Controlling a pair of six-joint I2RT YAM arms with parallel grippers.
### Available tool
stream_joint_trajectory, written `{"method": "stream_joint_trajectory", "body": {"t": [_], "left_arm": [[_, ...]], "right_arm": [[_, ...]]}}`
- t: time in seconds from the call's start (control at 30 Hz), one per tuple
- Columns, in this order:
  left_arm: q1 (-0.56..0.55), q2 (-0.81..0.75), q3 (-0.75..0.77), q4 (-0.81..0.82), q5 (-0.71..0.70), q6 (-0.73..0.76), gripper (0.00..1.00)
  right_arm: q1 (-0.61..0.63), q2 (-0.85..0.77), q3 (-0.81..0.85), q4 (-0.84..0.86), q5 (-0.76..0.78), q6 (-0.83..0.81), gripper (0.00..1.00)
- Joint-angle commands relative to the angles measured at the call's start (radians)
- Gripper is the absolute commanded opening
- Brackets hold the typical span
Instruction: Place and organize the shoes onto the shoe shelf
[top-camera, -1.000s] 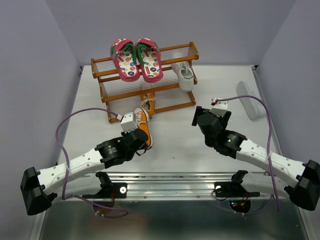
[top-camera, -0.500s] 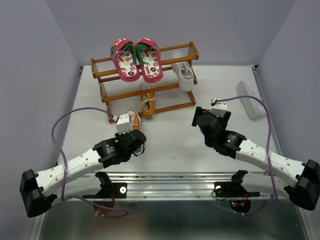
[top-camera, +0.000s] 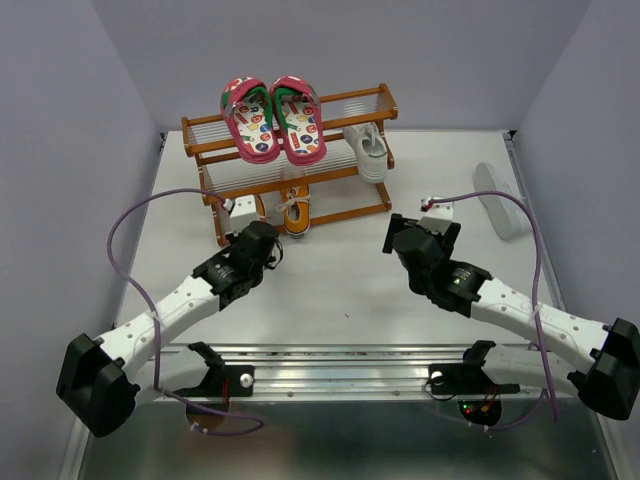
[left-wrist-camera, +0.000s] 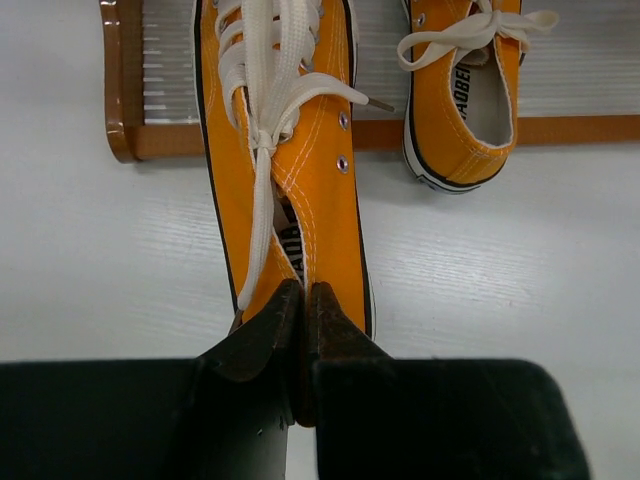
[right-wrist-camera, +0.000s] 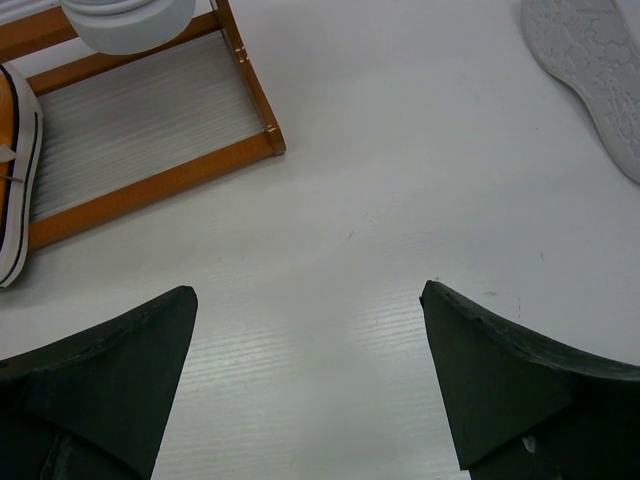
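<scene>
The shoe shelf (top-camera: 205, 187) stands at the back of the table. The pink pair (top-camera: 272, 120) lies on its top tier. A white sneaker (top-camera: 368, 152) sits at the right of the middle tier and an orange sneaker (top-camera: 295, 212) in the middle of the lower tier. My left gripper (top-camera: 262, 236) is shut on the heel of the second orange sneaker (left-wrist-camera: 285, 150). Its toe reaches over the left end of the lower tier (left-wrist-camera: 120, 90), beside the first orange sneaker (left-wrist-camera: 465, 100). In the top view my arm hides this shoe. My right gripper (top-camera: 400, 236) is open and empty.
The other white sneaker (top-camera: 500, 200) lies on its side, sole up, at the table's right edge; it also shows in the right wrist view (right-wrist-camera: 590, 70). The shelf's right front corner (right-wrist-camera: 265, 140) is ahead and left of my right gripper (right-wrist-camera: 308, 295).
My left arm has stretched forward and carried the orange sneaker from mid-table to the shelf's lower tier. The right arm has not moved.
</scene>
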Motion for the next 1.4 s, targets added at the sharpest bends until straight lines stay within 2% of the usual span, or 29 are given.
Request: {"method": "stream_joint_trajectory", "body": {"t": [0.0,0.23,0.6,1.0,1.33,1.37], "left_arm": [[0.039,0.044,0.061,0.231,0.023,0.128,0.00],[0.068,0.117,0.079,0.345,0.037,0.200,0.00],[0.100,0.211,0.002,0.613,0.038,0.283,0.00],[0.134,0.315,0.033,0.687,0.009,0.317,0.00],[0.178,0.391,0.045,0.701,0.063,0.271,0.00],[0.181,0.406,0.055,0.696,0.066,0.268,0.17]], "right_arm": [[-0.007,0.002,0.028,0.044,0.003,0.001,1.00],[-0.007,0.010,0.031,0.043,-0.003,-0.003,1.00],[-0.007,0.007,0.025,0.044,0.001,-0.005,1.00],[-0.007,-0.004,0.020,0.041,-0.002,-0.008,1.00],[-0.007,0.004,0.028,0.041,0.023,-0.026,1.00],[-0.018,0.002,0.028,0.041,0.023,-0.029,1.00]]}}
